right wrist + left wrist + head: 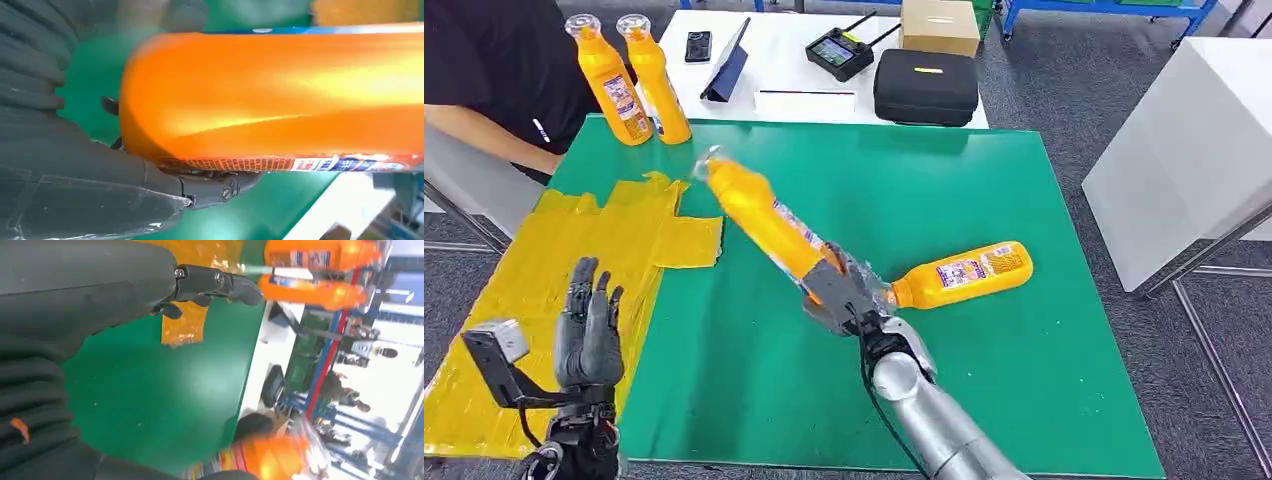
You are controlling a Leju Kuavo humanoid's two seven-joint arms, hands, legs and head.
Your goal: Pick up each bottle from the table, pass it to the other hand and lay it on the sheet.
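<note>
Left robot hand (589, 325), nearest, hangs over the yellow sheet (544, 280) with fingers spread, holding nothing; right robot hand (844, 295) grips the base of a tilted orange bottle (764, 220) above the green tabletop (984, 180). Rigid, smooth, probably slippery plastic: take the mid-body.

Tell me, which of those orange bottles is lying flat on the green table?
The orange bottle right of the robot's right hand, lying on the green mat. The two bottles at the back corner stand upright, and the fourth bottle is held tilted in that hand.
</note>
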